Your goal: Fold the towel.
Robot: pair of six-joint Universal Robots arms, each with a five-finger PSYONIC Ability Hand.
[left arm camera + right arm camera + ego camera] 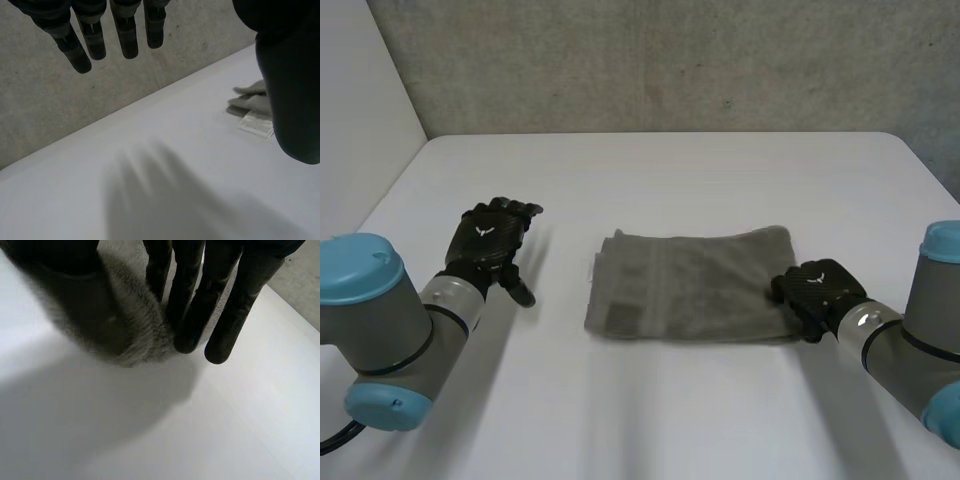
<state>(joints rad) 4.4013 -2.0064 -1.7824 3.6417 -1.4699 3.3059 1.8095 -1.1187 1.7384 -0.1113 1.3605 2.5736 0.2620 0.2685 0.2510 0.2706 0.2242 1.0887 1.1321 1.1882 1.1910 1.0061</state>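
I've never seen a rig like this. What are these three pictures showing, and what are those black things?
It is a robot with two arms, each ending in a black mechanical hand. One picture looks down from between the arms; the other two come from wrist cameras looking along each palm. On the white table lies a folded grey towel. The left hand hovers open beside it, holding nothing. The right hand sits at the towel's right edge; whether it grips the cloth I cannot tell.
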